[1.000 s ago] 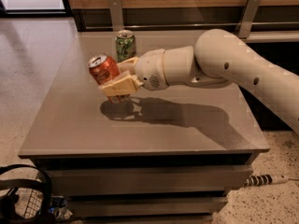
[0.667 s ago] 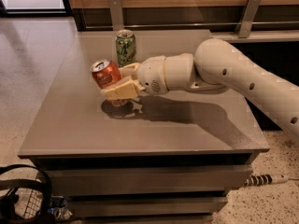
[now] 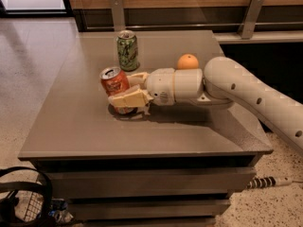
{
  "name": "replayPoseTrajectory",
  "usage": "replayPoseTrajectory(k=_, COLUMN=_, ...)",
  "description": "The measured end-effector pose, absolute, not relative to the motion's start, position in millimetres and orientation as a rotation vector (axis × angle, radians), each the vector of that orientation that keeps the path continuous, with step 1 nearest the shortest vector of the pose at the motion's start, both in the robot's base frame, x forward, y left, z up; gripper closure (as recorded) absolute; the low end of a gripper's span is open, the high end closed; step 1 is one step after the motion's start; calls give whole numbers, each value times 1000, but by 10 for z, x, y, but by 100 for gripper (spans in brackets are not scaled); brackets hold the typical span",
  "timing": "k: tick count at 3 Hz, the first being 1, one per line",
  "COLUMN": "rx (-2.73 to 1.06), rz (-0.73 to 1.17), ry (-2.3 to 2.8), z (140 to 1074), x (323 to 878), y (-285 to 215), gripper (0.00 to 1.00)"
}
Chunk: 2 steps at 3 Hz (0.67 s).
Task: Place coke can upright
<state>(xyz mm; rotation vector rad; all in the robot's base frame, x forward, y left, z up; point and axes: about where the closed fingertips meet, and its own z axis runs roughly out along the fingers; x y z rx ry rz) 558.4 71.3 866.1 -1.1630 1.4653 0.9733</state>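
Observation:
The coke can (image 3: 114, 82), red with a silver top, stands nearly upright, tilted slightly left, with its base at or just above the grey table (image 3: 75, 126). My gripper (image 3: 127, 90) reaches in from the right and is shut on the can, one cream finger (image 3: 137, 78) behind it and one (image 3: 129, 99) in front. The white arm (image 3: 246, 96) stretches away to the right.
A green soda can (image 3: 127, 50) stands upright behind the coke can. An orange (image 3: 188, 61) sits behind my wrist. A wooden wall with metal brackets (image 3: 251, 14) runs along the back. Black equipment (image 3: 19, 197) lies on the floor at lower left.
The gripper has lowered the coke can toward the table and turned it closer to upright. The arm has dropped, uncovering the orange behind it.

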Motion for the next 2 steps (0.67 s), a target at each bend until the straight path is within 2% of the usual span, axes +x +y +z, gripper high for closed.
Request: replayPoseTrajectory(k=2, rx=-1125, rz=990, ry=1427, z=8627, x=5529, y=660, gripper=100)
